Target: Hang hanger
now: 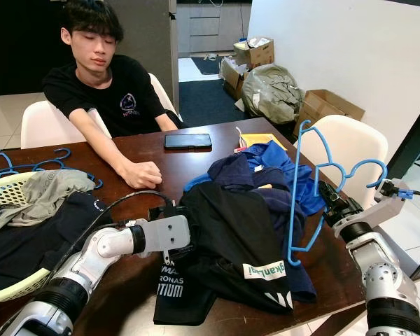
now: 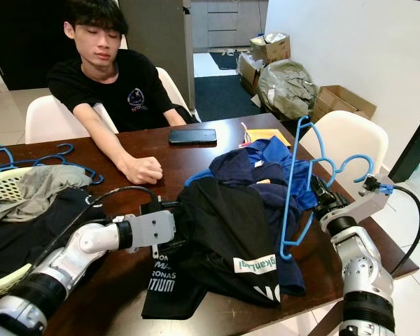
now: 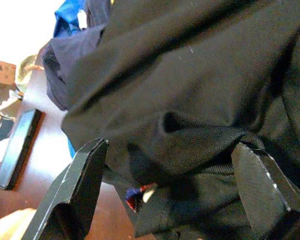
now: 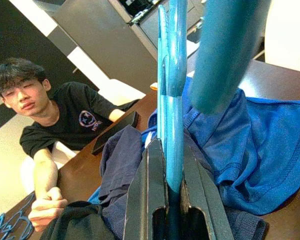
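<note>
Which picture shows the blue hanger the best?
The left eye view: the whole blue hanger stands upright in the right pincer. The right eye view shows much the same. The right wrist view sees it edge-on, clamped between the fingers.

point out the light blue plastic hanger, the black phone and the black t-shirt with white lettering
light blue plastic hanger (image 1: pixel 295 189): left eye view, long straight side bar
black phone (image 1: pixel 187 141): left eye view, screen middle
black t-shirt with white lettering (image 1: pixel 224 238): left eye view, plain chest fabric
</note>
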Robot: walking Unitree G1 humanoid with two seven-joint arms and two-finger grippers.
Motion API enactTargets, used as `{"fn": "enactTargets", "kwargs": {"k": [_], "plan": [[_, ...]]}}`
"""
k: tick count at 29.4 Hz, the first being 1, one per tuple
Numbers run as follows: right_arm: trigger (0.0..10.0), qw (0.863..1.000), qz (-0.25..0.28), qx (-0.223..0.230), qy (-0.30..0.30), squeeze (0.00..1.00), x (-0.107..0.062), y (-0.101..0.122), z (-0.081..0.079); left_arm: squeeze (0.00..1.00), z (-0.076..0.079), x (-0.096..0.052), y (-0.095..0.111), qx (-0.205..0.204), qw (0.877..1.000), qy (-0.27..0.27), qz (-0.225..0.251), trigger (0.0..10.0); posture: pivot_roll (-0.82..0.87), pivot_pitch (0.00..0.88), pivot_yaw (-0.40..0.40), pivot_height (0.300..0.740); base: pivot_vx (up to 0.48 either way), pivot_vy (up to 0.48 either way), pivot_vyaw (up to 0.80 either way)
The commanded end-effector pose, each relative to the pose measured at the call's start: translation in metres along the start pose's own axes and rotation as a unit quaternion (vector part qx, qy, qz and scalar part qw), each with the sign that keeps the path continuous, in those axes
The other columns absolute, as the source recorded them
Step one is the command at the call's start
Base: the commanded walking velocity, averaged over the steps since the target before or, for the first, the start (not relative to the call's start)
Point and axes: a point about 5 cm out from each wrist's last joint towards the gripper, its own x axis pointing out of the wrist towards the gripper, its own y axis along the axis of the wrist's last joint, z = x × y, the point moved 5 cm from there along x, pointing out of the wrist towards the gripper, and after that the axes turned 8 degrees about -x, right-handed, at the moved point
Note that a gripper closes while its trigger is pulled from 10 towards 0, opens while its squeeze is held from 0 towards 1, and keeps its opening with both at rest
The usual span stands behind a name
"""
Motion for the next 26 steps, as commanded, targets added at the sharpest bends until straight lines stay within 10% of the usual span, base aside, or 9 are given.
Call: {"fn": "enactTargets", "kwargs": {"k": [1,2,3,4,17,26], "plan": [[10.0,1.0,0.007,0.001,0.001,0.0,0.002,0.003,-0.002,0.0,0.001,0.0,-0.002,0.014,1.0,-0.012,-0.007,10.0,-0.07,0.0,-0.024,0.74,0.0,0.0,0.0],[10.0,1.0,0.007,0.001,0.001,0.0,0.002,0.003,-0.002,0.0,-0.001,0.001,-0.001,0.018,1.0,-0.01,-0.007,7.8,-0.08,0.0,-0.022,0.74,0.0,0.0,0.0],[10.0,1.0,0.007,0.001,0.001,0.0,0.002,0.003,-0.002,0.0,-0.001,0.001,-0.001,0.018,1.0,-0.01,-0.007,7.8,-0.08,0.0,-0.022,0.74,0.0,0.0,0.0],[10.0,1.0,0.008,0.0,0.001,0.0,0.002,0.003,-0.002,0.0,-0.003,0.002,-0.001,0.022,1.0,-0.008,-0.008,0.0,-0.08,0.0,-0.019,0.74,0.0,0.0,0.0],[10.0,1.0,0.011,0.0,-0.002,0.0,0.001,0.005,-0.001,0.0,-0.02,0.009,0.009,0.049,0.999,0.011,0.003,0.0,-0.09,0.0,-0.014,0.74,0.0,0.0,0.0],[10.0,1.0,0.011,0.003,-0.003,0.0,0.0,0.004,0.0,0.0,-0.069,0.004,0.077,-0.036,0.984,0.081,0.155,0.0,-0.07,0.0,-0.015,0.74,0.0,0.0,0.0]]}}
